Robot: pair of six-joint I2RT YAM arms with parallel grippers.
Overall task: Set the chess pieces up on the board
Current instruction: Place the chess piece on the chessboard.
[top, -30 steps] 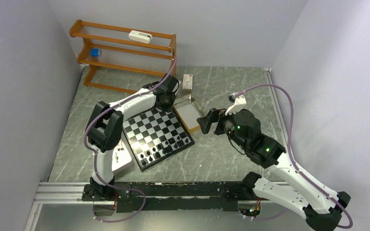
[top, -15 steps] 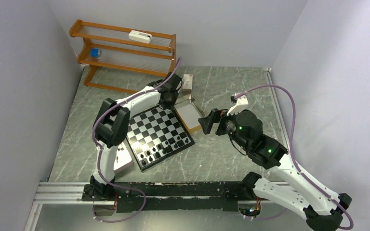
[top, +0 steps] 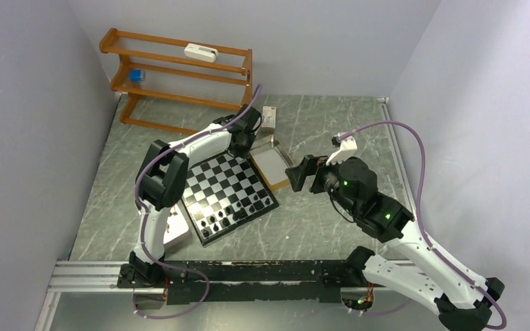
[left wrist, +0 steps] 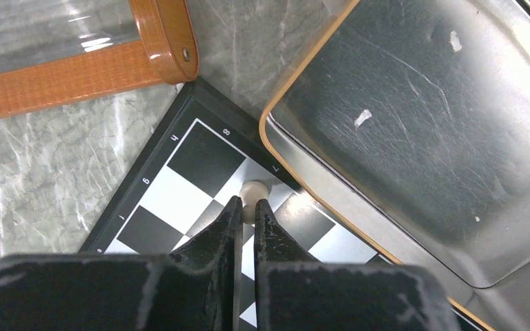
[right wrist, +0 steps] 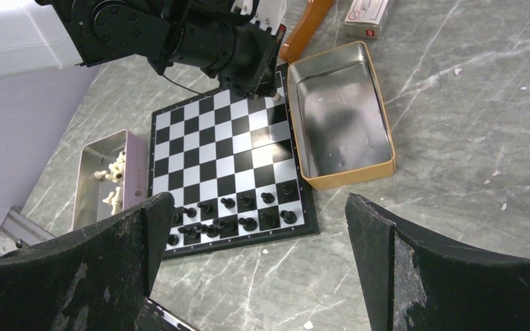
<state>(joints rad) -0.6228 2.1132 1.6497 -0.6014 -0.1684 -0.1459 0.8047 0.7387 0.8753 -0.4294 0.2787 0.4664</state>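
The board lies left of centre; it also shows in the right wrist view. Several black pieces stand in its two near rows. My left gripper is shut on a cream-white piece over the white square next to the board's far corner square, beside the metal tray. Whether the piece touches the square I cannot tell. Several more white pieces lie in a small tray at the board's left. My right gripper is open and empty, held above the table right of the board.
An empty metal tray with an orange rim touches the board's far right side; it also shows in the left wrist view. A wooden rack stands at the back left. A small white box lies behind the tray.
My left gripper has moved a little near the board's far corner by the metal tray. My right arm has barely shifted.
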